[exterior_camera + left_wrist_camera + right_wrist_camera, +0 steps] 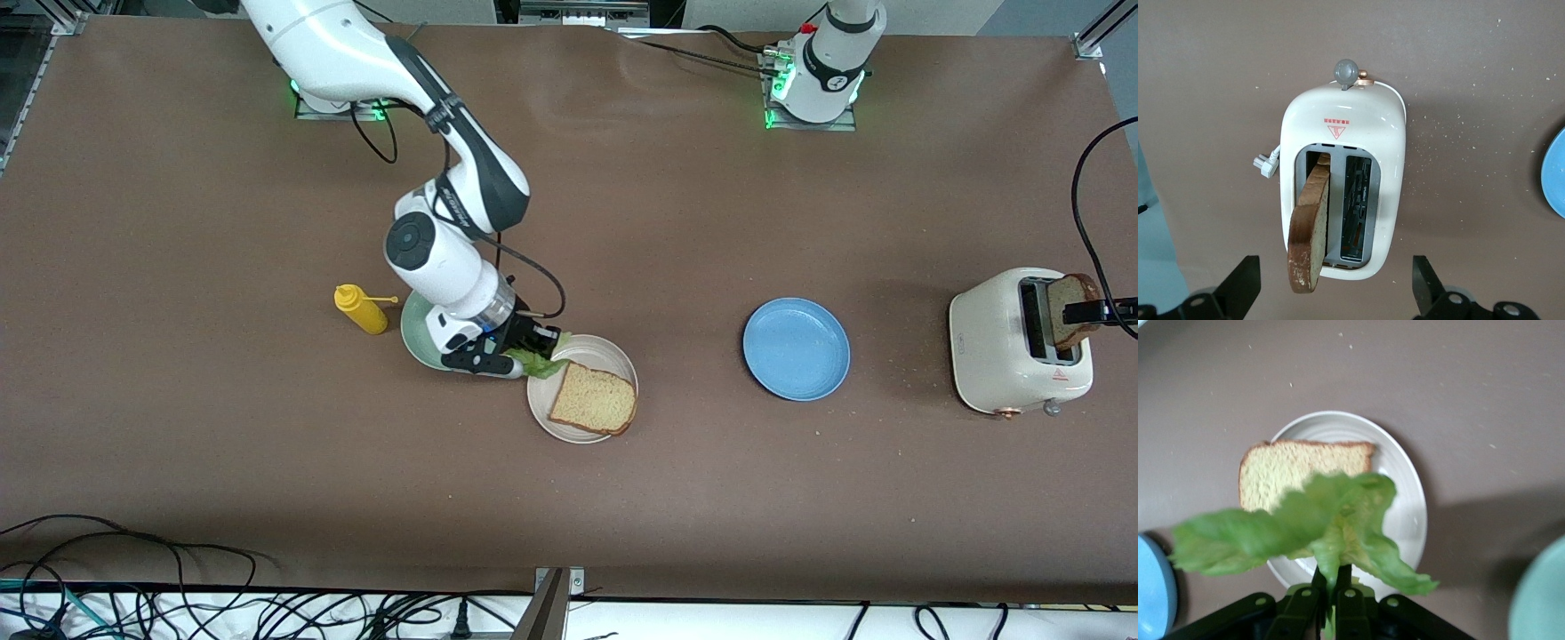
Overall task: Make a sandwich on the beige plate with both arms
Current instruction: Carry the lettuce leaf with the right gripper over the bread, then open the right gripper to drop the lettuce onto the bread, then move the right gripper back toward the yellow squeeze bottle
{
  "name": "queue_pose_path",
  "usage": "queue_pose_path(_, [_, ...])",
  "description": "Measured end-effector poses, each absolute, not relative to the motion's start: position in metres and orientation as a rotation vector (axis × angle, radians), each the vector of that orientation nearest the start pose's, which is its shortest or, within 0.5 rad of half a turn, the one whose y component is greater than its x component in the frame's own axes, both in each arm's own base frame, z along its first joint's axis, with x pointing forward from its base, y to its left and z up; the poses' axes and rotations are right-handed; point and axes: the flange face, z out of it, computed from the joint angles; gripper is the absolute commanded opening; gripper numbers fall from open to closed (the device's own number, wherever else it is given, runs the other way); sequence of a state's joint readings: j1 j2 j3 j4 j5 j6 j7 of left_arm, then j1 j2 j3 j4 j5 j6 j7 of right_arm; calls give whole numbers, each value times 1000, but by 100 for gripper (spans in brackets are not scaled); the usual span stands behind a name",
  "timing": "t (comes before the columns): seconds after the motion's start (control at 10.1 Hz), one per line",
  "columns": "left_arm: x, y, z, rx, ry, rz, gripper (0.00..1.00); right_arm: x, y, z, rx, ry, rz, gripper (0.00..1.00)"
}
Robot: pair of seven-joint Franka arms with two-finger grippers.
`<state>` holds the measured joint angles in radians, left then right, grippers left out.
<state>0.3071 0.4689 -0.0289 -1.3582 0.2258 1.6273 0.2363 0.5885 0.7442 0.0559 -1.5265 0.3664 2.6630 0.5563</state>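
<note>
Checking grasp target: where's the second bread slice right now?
The second bread slice stands upright in a slot of the toaster at the left arm's end of the table, directly under the open left gripper.

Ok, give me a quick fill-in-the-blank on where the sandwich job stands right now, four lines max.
1. The right end effector is shut on a ____ leaf.
2. One bread slice lies on the ____ plate.
3. The left end effector, open, hangs over the ____.
4. The second bread slice stands in a toaster ____.

Missing words: lettuce; beige; toaster; slot
</note>
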Motion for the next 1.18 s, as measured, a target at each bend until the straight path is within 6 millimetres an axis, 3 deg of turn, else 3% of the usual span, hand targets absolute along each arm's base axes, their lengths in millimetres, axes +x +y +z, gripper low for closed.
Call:
queue_pose_path(0.1, [641, 211, 440, -2967, -12, 367, 100, 603, 435, 247, -2676, 307, -251, 34])
queue_pose_path(0.2, [641, 210, 440, -2967, -12, 367, 100, 602, 436, 240, -2677, 307, -254, 99])
queue_pose_path(0.49, [641, 210, 440, -2967, -12, 367, 100, 603, 442, 241, -2633, 280, -364, 100])
queue_pose_path(0.89, [641, 210, 440, -2967, -12, 367, 100, 589, 467, 249, -2670, 47, -459, 100])
queue_pose_path(1.18, [641, 210, 440, -2967, -12, 367, 100, 599, 452, 273, -2787, -10, -363, 100])
